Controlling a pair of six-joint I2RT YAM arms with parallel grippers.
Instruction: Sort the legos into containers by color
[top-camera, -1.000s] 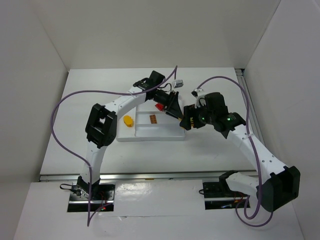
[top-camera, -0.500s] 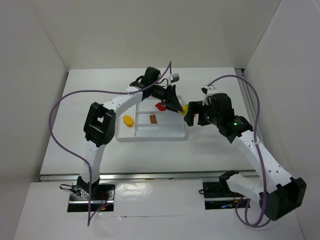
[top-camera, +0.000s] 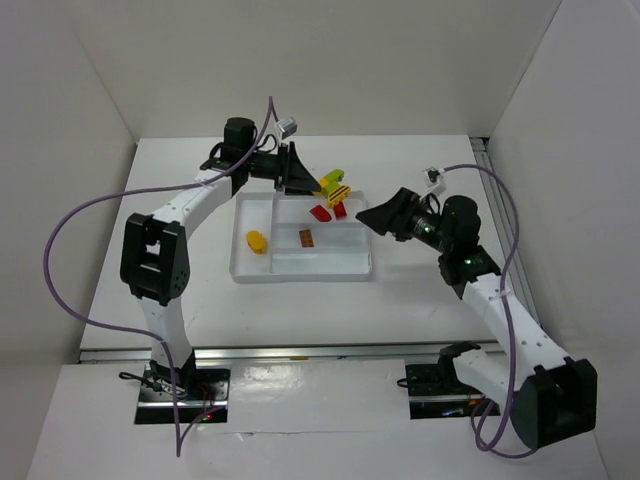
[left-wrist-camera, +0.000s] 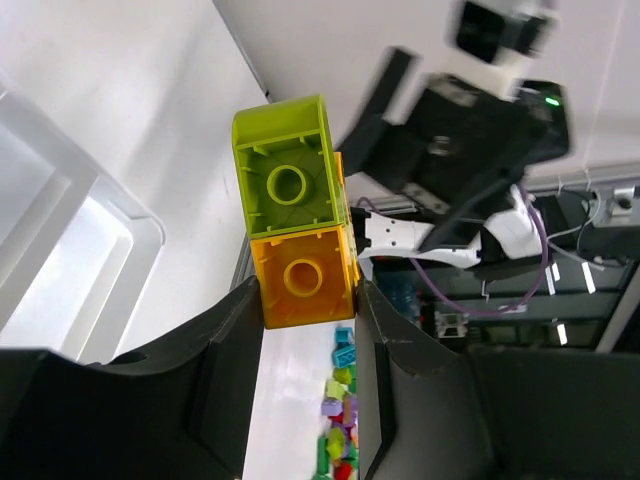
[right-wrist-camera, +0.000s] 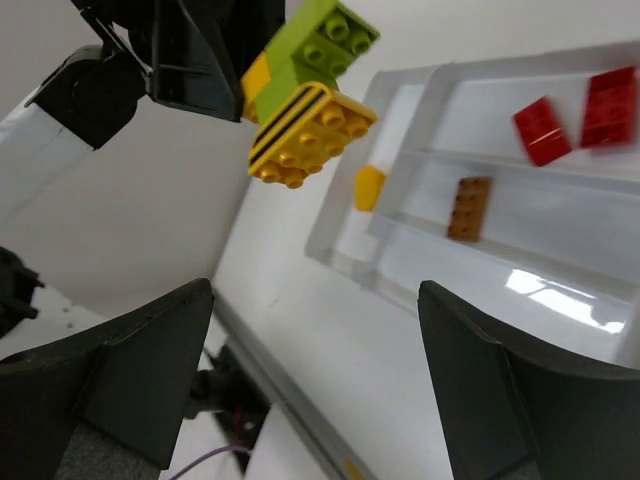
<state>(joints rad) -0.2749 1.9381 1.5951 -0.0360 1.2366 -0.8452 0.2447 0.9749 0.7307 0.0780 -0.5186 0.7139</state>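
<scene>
The left end effector (left-wrist-camera: 305, 300) clamps the yellow base of a lime-and-yellow brick stack (right-wrist-camera: 305, 90) aloft near the far edge of the tray (top-camera: 300, 275); light, rigid, slick, it likely suits a flat-side pinch by the open, empty right end effector (right-wrist-camera: 310, 310)

Bright, even white light; soft faint shadows on white surface (top-camera: 300, 310). Glare patches on shallow white plastic tray (right-wrist-camera: 550, 285). Left wrist view: black-and-white right arm (left-wrist-camera: 450, 150) behind blurred, out of focus.
</scene>
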